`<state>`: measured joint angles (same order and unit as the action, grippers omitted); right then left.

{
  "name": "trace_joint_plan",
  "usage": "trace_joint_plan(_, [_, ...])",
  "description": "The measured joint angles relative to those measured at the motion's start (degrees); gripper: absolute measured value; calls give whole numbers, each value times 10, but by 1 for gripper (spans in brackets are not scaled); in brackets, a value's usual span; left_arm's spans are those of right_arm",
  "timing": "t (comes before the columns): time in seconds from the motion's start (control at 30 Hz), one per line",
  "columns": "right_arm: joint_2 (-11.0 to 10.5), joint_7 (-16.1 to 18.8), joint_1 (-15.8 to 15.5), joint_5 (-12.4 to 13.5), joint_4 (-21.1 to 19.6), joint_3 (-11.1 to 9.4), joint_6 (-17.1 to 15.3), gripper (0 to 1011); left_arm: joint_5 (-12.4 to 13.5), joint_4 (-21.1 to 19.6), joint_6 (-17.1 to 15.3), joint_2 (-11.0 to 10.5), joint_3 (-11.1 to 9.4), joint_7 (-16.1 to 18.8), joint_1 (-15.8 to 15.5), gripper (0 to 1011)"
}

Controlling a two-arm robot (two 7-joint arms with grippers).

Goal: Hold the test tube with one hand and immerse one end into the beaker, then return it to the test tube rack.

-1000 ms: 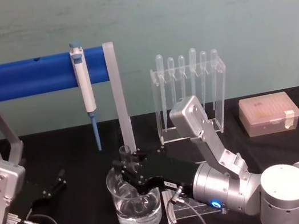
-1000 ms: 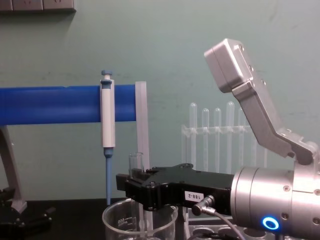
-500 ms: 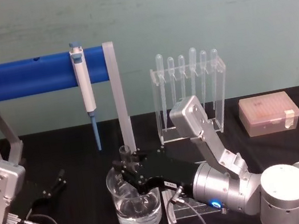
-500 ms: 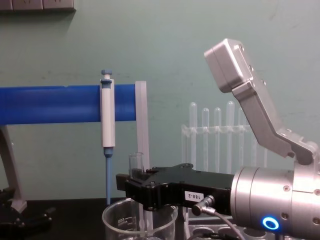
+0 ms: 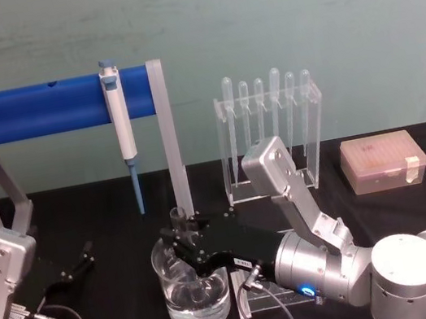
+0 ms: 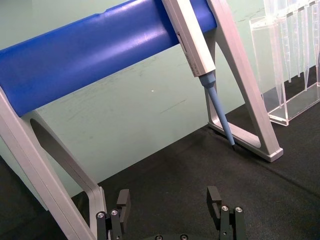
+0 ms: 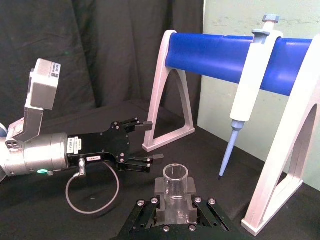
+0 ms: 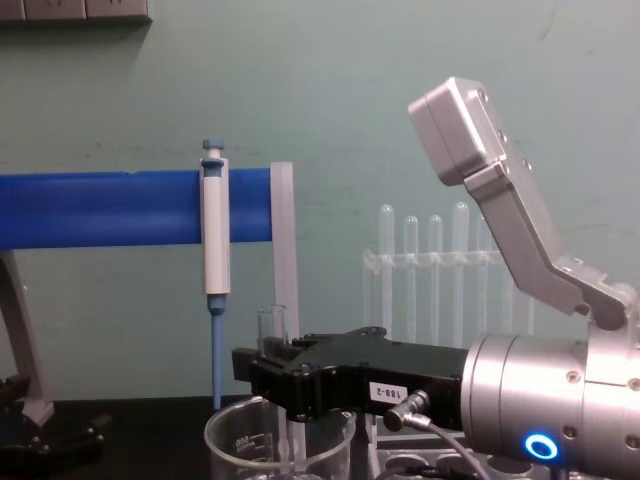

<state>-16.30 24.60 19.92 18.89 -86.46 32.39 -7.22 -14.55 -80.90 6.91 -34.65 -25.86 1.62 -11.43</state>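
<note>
1. The right claw (image 5: 181, 244) reaches over the beaker (image 5: 195, 301) near the front of the table (image 5: 105, 203), clenched on the test tube (image 5: 178, 218).
2. The tube stands upright. Its rimmed mouth rises above the black fingers (image 8: 275, 378), and its lower part goes down inside the beaker.
3. The beaker holds clear liquid in its lower part. Whether the tube's round end reaches the liquid cannot be told.
4. In the right wrist view the tube's open mouth (image 7: 175, 176) sits between the claw's pads, and nothing can be seen in its upper part.
5. In the chest view the tube (image 8: 272, 325) stands just behind the beaker's near rim (image 8: 240, 420), in line with the spout side.
6. A clear rack (image 5: 259, 302) with round holes lies on the table under the right wrist, just beside the beaker.
7. The left claw (image 5: 77, 264) rests low on the table at the left, well apart from the beaker. Its fingers (image 6: 122, 200) are spread and grasp nothing.
8. At the back a clear stand (image 5: 272, 128) holds six thin pipettes upright in a row.
9. A white pipettor (image 5: 118, 118) with a blue tip hangs from the blue bar (image 5: 31, 110) of a grey frame.
10. A closed pinkish box (image 5: 383, 162) sits at the right, well apart from the rest.
</note>
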Motion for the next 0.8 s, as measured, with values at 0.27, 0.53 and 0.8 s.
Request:
trace_joint_plan(0.27, [0, 0, 0, 0, 0, 0, 0, 225, 0, 0, 0, 0, 0, 0, 0, 1000])
trace_joint_plan(0.53, [0, 0, 0, 0, 0, 0, 0, 225, 0, 0, 0, 0, 0, 0, 0, 1000])
trace_joint_plan(0.8, [0, 0, 0, 0, 0, 0, 0, 225, 0, 0, 0, 0, 0, 0, 0, 1000])
